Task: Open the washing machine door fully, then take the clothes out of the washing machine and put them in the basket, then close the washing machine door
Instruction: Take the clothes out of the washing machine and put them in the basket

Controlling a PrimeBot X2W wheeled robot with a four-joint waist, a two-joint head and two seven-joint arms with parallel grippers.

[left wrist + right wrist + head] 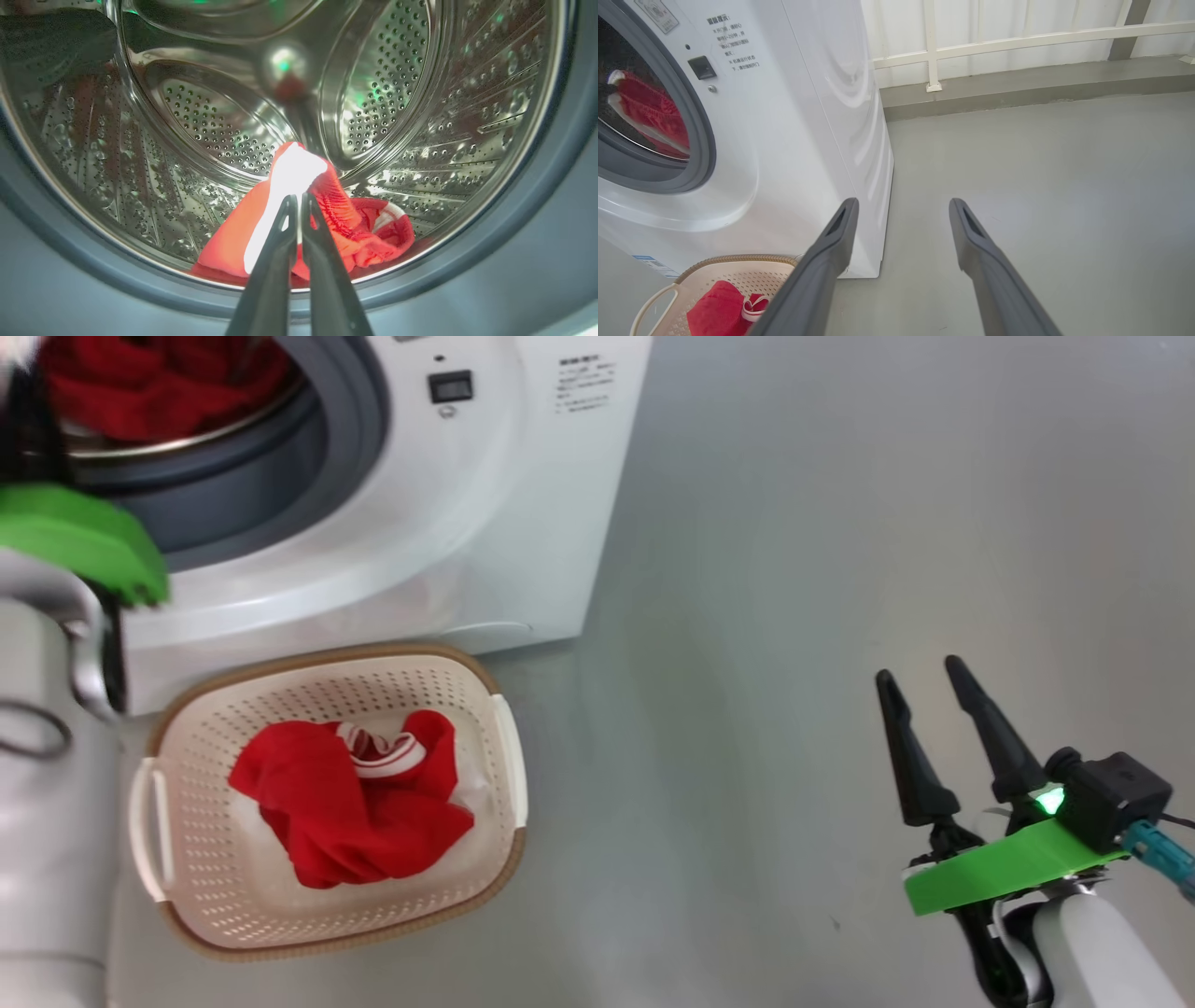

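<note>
**Left fingers pinch a garment in the drum; right fingers spread over bare floor**

The white washing machine (523, 523) stands at the upper left of the head view, with its grey rubber ring (359, 420) uncovered around the mouth. Just in front of it, at lower left, the cream basket (327, 658) sits on the smooth grey floor (794, 616) with a red garment (355, 803) with white trim crumpled inside. Further right, the floor meets a pale wall with a white railing (1017, 39) at the top of the right wrist view.

The left arm's pale forearm (47, 803) stands along the head view's left edge. In the left wrist view the left gripper (299, 198) reaches into the perforated steel drum (210, 121). Its fingers are closed on a second red garment (345, 219), pinched into a peak low in the drum. The right gripper (918, 669) hovers at lower right, well apart from the machine and basket, with its fingers spread wide and holding nothing.
</note>
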